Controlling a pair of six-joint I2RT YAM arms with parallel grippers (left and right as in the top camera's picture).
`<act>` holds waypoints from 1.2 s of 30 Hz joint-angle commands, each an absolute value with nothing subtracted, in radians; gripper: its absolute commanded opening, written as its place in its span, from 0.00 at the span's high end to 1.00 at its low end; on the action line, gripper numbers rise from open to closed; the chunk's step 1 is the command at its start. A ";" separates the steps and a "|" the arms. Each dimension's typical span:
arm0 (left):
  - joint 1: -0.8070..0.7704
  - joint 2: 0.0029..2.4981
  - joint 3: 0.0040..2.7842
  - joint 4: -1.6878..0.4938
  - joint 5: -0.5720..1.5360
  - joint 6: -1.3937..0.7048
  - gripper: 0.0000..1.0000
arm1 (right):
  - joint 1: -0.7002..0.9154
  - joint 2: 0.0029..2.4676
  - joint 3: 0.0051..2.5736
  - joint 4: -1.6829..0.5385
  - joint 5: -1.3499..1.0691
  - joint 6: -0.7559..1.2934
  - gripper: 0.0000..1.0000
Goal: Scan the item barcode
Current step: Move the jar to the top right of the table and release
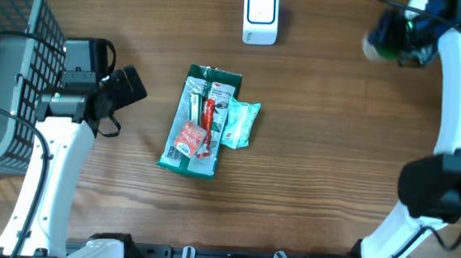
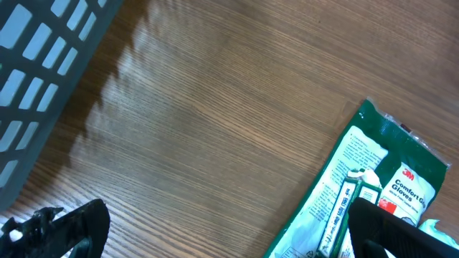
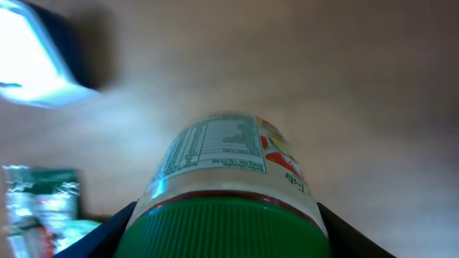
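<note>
A clear jar (image 3: 229, 161) with a green ribbed lid (image 3: 226, 229) and a printed label is clamped at the lid between the fingers of my right gripper (image 3: 226, 233). In the overhead view this jar (image 1: 381, 40) hangs at the far right of the table, to the right of the white scanner (image 1: 260, 16). The right wrist view shows the scanner (image 3: 32, 64) as a bright blurred box at upper left. No barcode shows on the jar's visible side. My left gripper (image 2: 229, 236) stands wide open over bare wood, its right finger (image 2: 391, 229) to the left of a green glove pack (image 2: 358, 186).
A green glove pack (image 1: 201, 120) lies mid-table with a small teal packet (image 1: 241, 123) against its right side. A grey plastic basket (image 1: 8, 56) stands at the left edge, close behind the left arm (image 1: 78, 94).
</note>
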State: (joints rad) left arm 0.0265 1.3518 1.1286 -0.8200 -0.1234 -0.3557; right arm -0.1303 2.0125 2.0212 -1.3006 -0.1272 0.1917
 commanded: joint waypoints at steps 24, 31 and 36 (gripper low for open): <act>0.031 1.354 1.134 -0.820 -0.132 -0.345 0.00 | -0.239 1.927 1.833 -1.242 -0.175 0.159 0.00; 0.031 1.354 1.134 -0.821 -0.132 -0.344 0.00 | -0.177 1.792 1.834 -1.294 -0.269 0.132 0.00; 0.031 1.354 1.134 -0.821 -0.132 -0.345 0.00 | -0.096 1.774 1.834 -1.332 -0.271 0.134 0.00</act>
